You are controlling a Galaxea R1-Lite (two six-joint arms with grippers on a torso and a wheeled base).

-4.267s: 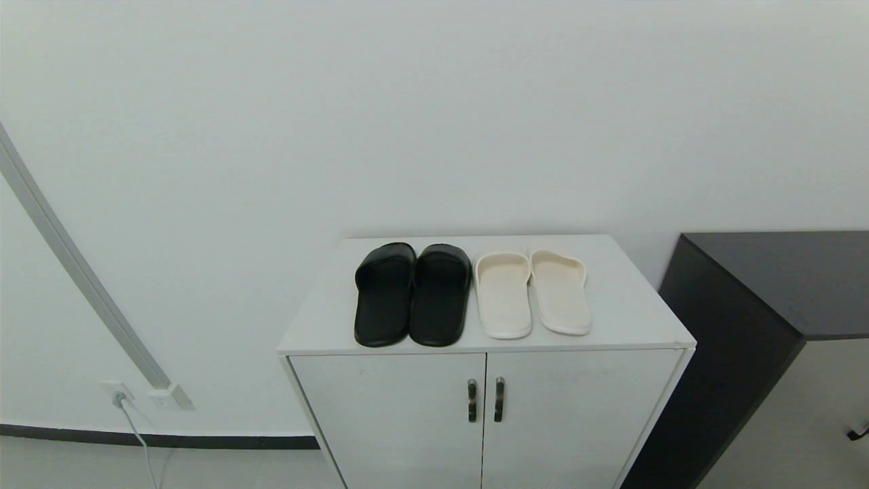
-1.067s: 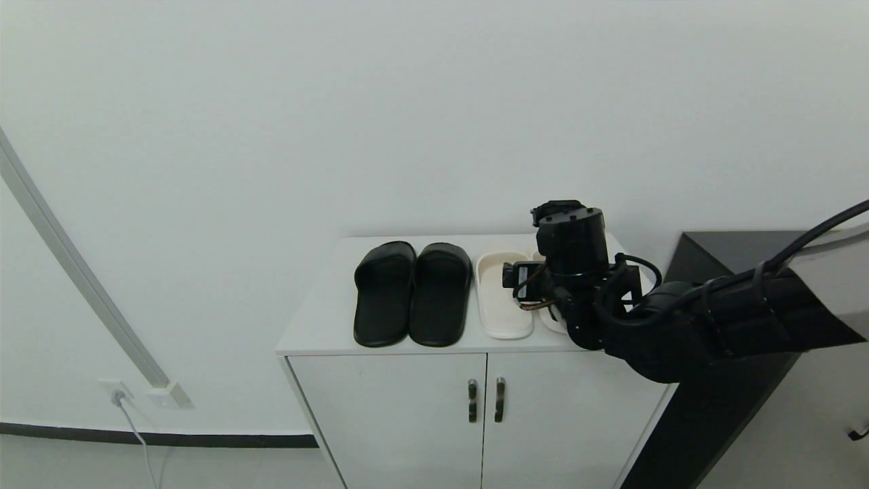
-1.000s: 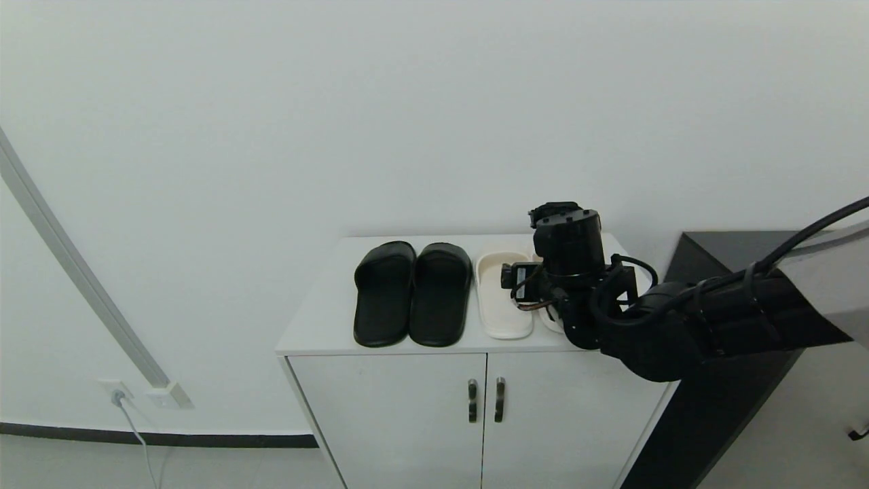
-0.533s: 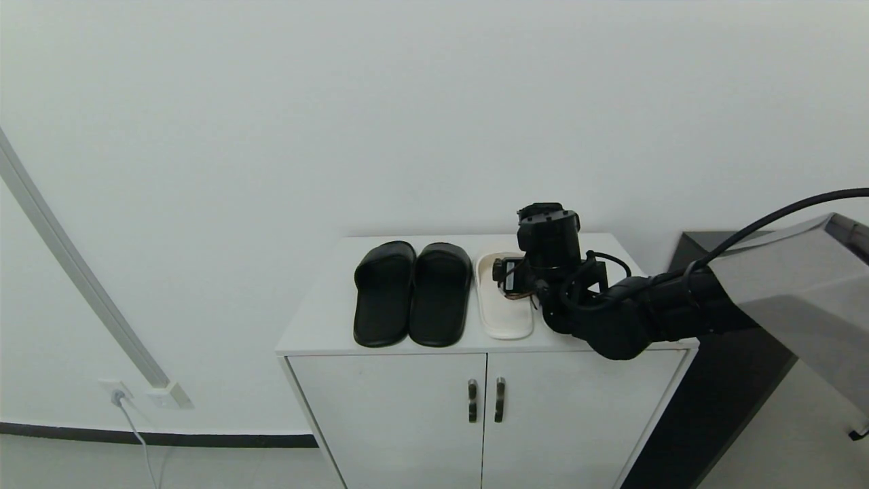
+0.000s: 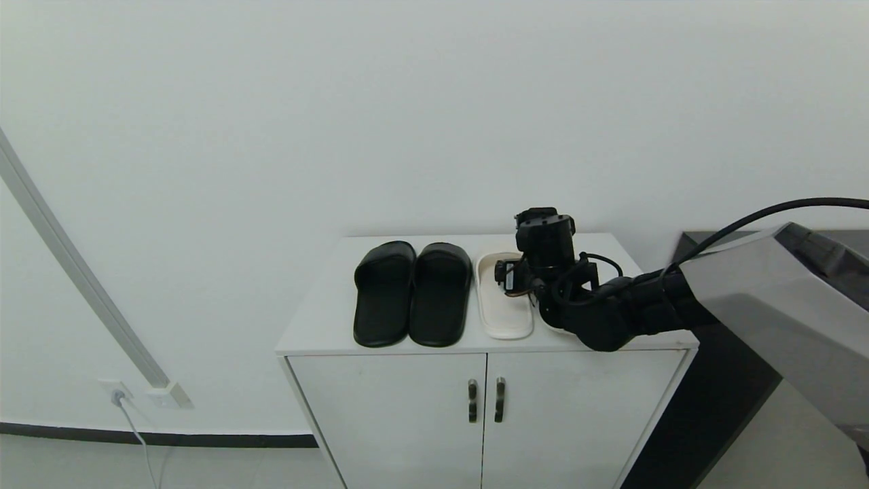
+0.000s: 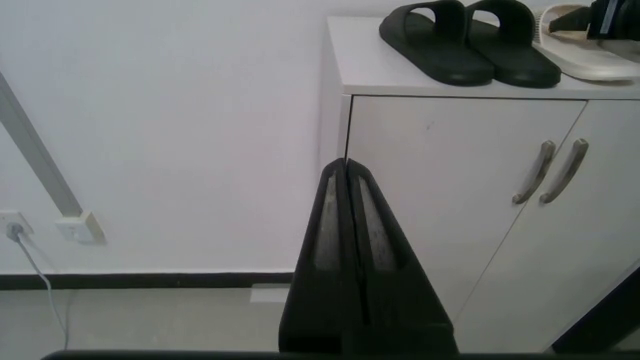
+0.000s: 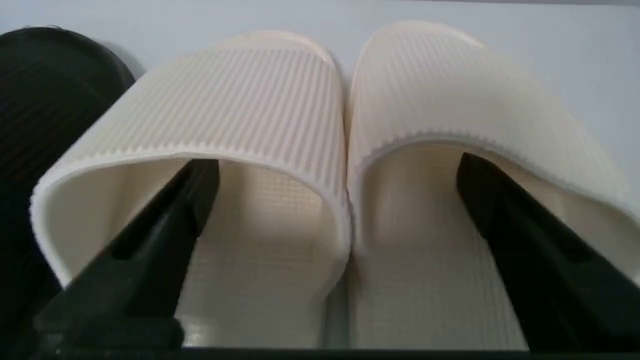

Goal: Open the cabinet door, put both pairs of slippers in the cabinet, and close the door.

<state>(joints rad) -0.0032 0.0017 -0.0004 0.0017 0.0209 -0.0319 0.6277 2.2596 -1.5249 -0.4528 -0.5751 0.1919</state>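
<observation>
Head view: black slippers (image 5: 412, 293) centre frame on cabinet (image 5: 319, 319) top, cream slippers (image 5: 504, 302) just right of them, heels toward camera, long axes running away. Right gripper (image 7: 335, 178) spread wide, one finger under each cream strap; right cream slipper mostly hidden by arm. Doors (image 5: 387, 414) closed. Left gripper (image 6: 350, 250) pressed closed, empty, well apart from both pairs.

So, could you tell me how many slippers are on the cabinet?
4, all on the cabinet top: the left black slipper, the right black slipper, then the left cream slipper and the right cream slipper, largely behind the arm in the head view.
</observation>
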